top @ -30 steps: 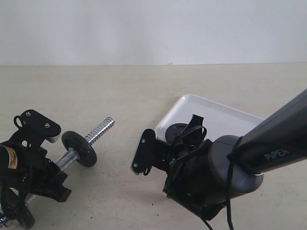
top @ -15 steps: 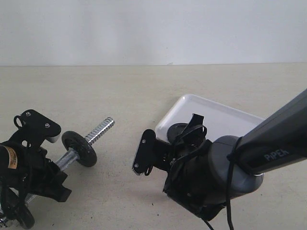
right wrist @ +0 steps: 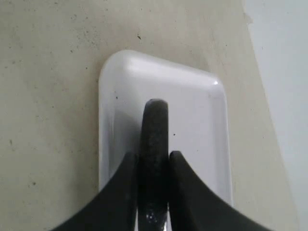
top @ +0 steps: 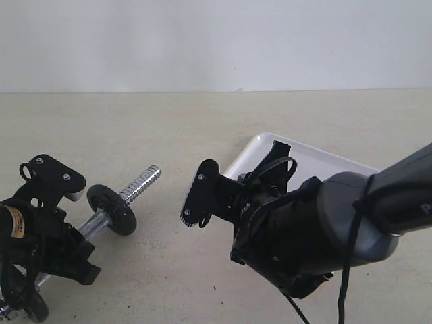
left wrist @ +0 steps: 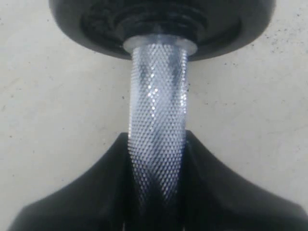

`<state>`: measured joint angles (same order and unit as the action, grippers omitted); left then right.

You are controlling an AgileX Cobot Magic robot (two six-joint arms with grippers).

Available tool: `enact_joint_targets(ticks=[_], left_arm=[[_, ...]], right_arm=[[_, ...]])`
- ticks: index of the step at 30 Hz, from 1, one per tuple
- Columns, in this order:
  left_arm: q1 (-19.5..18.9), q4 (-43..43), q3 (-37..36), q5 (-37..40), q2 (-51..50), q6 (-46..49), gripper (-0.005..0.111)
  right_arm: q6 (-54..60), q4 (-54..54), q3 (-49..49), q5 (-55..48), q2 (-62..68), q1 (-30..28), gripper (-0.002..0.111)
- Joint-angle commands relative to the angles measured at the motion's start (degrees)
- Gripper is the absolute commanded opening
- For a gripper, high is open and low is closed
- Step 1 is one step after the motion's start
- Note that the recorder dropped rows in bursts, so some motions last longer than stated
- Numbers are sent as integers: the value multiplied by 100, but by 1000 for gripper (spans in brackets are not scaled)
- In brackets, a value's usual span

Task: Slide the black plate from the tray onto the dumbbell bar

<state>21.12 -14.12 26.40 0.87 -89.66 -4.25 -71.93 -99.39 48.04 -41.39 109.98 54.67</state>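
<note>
Right wrist view shows the right pincer (right wrist: 153,159) pinching the black plate (right wrist: 154,125), one finger on each flat side; the plate stands on edge between the tips; the tray (right wrist: 192,96) lies just past the tips, behind the plate. Left wrist view shows the left pincer (left wrist: 158,144) squeezing the dumbbell bar (left wrist: 158,86) on its rough middle; a black disc (left wrist: 96,24) sits on the bar beyond the tips.
</note>
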Motion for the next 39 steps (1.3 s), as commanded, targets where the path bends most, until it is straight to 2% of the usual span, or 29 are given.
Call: enact_joint_targets(ticks=[1,16,24,39], left_arm=[[3,6,188,-2019,195,1,4],[3,6,188,-2019,195,1,4],[3,6,188,-2029,195,1,4],[3,6,188,-2029,195,1,4]], right_arm=[[51,-56,7,-153,-103,-36,0],[-153,-56,101,-94,-379,-87,0],[416,519,463,267,-554,-427,0],[1097,1493,482,870,-554,-1209,0]])
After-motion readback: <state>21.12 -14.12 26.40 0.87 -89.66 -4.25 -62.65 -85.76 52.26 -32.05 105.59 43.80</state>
